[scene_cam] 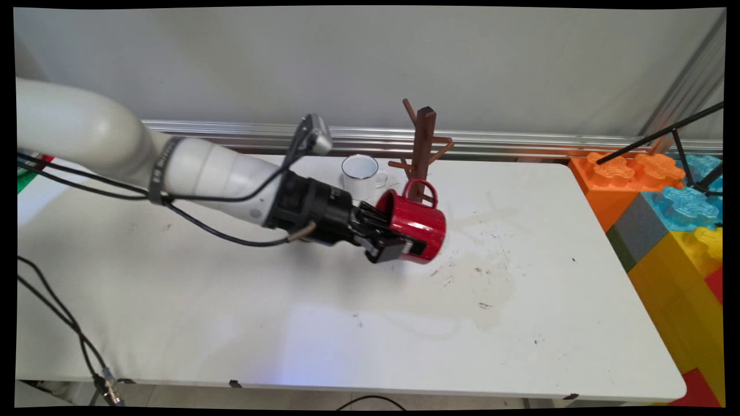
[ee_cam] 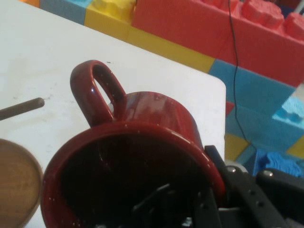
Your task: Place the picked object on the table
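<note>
My gripper (scene_cam: 398, 238) is shut on the wall of a red mug (scene_cam: 417, 222), one finger inside and one outside, holding it on its side above the table's middle. The mug's handle (scene_cam: 421, 189) points up and back, close to the brown wooden mug tree (scene_cam: 423, 147) behind it. In the hand view the red mug (ee_cam: 142, 156) fills the lower frame, its handle (ee_cam: 97, 90) up left, and a peg (ee_cam: 21, 108) of the tree reaches in from the left. The tree's round base (ee_cam: 16, 185) shows at lower left.
A white enamel mug (scene_cam: 361, 175) stands upright left of the mug tree near the table's (scene_cam: 324, 300) back edge. Large coloured foam blocks (scene_cam: 670, 219) stand off the table's right end. Black cables hang at the left.
</note>
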### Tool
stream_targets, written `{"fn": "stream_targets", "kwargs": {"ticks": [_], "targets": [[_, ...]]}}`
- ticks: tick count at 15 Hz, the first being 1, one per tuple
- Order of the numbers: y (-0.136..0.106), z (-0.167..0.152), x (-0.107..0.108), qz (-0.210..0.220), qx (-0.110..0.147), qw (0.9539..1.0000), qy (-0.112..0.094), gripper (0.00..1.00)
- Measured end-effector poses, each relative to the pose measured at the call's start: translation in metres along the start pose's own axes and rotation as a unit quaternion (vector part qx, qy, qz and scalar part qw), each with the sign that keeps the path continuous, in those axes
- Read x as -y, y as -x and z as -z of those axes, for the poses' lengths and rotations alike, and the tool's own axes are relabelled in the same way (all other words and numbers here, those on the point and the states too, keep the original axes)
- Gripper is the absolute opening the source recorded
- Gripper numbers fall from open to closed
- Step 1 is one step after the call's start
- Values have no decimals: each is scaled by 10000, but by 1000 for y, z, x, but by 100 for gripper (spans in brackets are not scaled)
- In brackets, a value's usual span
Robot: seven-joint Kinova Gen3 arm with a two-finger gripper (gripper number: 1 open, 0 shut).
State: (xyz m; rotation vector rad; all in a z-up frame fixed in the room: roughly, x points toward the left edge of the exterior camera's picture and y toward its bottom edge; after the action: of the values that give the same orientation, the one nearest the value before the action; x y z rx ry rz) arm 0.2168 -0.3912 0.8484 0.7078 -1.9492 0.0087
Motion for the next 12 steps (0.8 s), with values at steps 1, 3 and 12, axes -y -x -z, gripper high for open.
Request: {"fn": "stream_targets", "kwargs": {"ticks": [1, 3, 12], "targets": [[-3, 6, -1, -46, 71, 10000, -8, 0], [-11, 20, -2, -172, 203, 9996, 7, 0], [-48, 96, 13, -1013, 1449, 9829, -525, 0]]}}
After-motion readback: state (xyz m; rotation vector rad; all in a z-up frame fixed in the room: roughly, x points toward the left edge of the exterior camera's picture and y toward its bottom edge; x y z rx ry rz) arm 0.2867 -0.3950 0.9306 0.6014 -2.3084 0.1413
